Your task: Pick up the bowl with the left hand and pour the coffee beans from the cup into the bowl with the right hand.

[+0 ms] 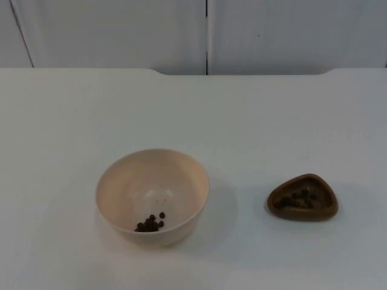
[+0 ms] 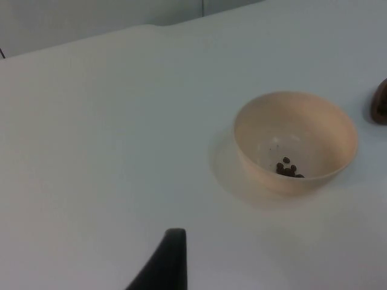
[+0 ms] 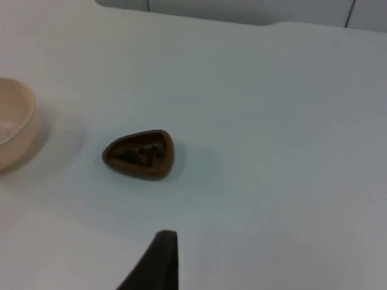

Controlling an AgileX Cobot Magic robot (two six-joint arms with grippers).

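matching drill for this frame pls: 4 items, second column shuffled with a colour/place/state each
Column one:
1. bowl
2. cup
3. table top
4. partition wall

Column two:
A. brown, rounded-triangle shape, beans inside, on the right arm's side
B. grey, upright, behind the far edge
C. cream, round, a few coffee beans at the bottom
D. white, flat, carries both vessels

Pairs: 1-C, 2-A, 3-D, 4-B

The coffee beans in the bowl lie in a small cluster. The bowl and the cup stand apart on the table top, and no hand touches either.

One black fingertip of each gripper, left and right, above the table.
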